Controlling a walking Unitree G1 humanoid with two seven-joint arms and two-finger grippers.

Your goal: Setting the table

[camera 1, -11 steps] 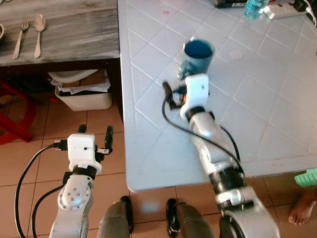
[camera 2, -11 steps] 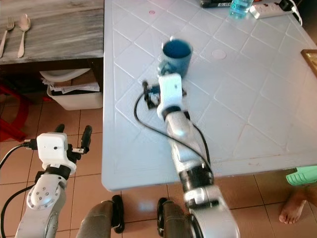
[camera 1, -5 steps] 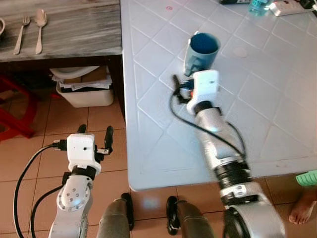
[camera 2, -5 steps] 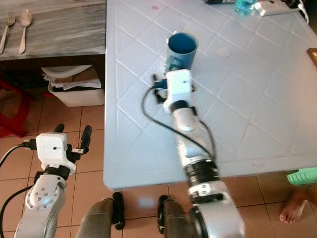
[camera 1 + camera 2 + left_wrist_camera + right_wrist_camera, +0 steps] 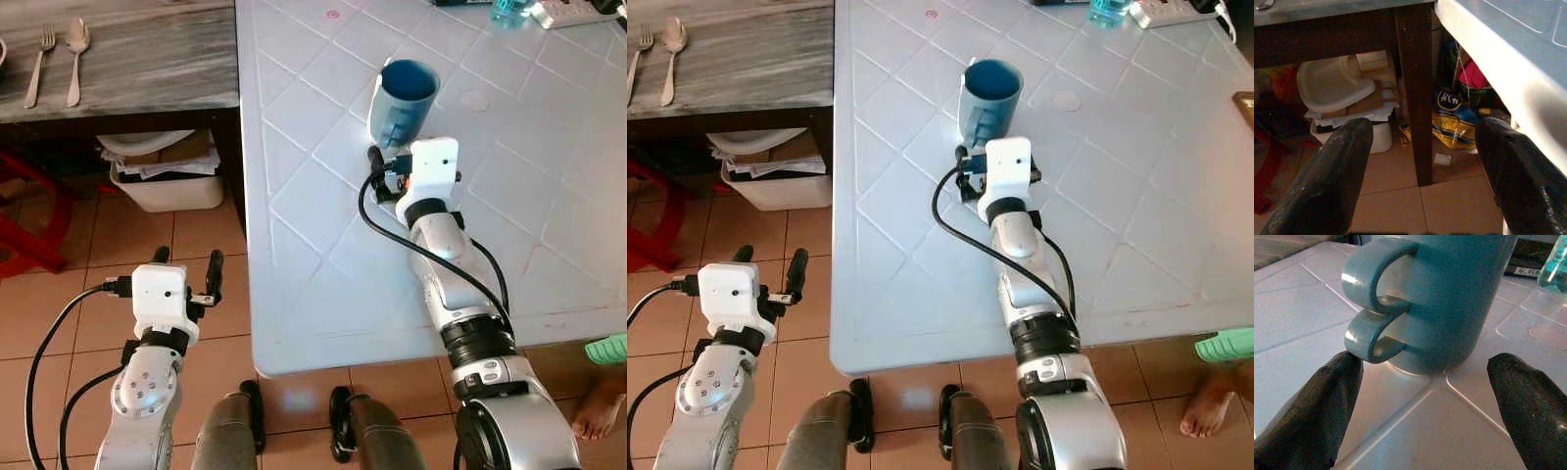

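A blue mug (image 5: 404,93) stands upright on the white plastic table (image 5: 323,225), near its left side. My right gripper (image 5: 1425,367) is open just in front of the mug, low over the table. The mug's handle (image 5: 1374,308) points toward one fingertip (image 5: 1337,382), and neither finger touches the mug. My left gripper (image 5: 186,262) hangs open and empty over the tiled floor, left of the table.
A fork (image 5: 39,64) and a spoon (image 5: 76,49) lie on the grey wooden table (image 5: 147,69) at the far left. A bin of papers (image 5: 167,181) sits under it. A bottle (image 5: 509,10) and a power strip (image 5: 573,12) are at the white table's far edge. A person's foot (image 5: 598,411) is at the lower right.
My right arm has swung to the right, so the wrist now sits below and right of the mug. The mug has shifted slightly away and to the right on the table. The left arm is still.
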